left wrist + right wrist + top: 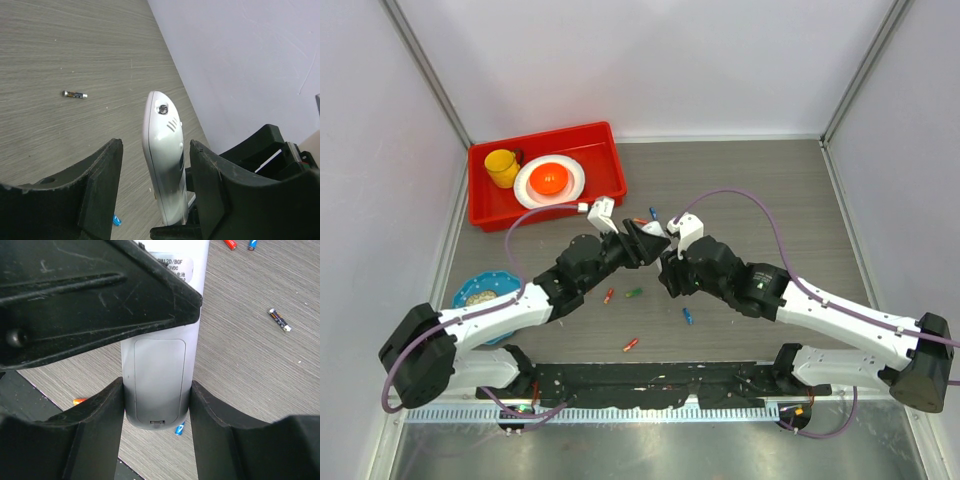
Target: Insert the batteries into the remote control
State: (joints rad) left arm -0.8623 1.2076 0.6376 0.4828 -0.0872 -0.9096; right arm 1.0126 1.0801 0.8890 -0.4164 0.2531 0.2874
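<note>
Right gripper (157, 385): pads pinched on both long edges of the remote control (159, 360), down at its 6 o'clock end.
Left gripper (156, 145): jaws astride the other end, and there's table showing on the 9 o'clock side, so it is not clamped.
Long axis: 12 to 6 in the right wrist view, back face to the camera.
Battery cover (160, 392): on, sitting right between the right fingers. It looks like the first obstacle.
Loose cells: on the table (770, 190). The dark battery (279, 320) is at 2 o'clock. In the top view, the green battery (634, 292) and blue battery (687, 316) lie towards 6 o'clock of both grippers.
</note>
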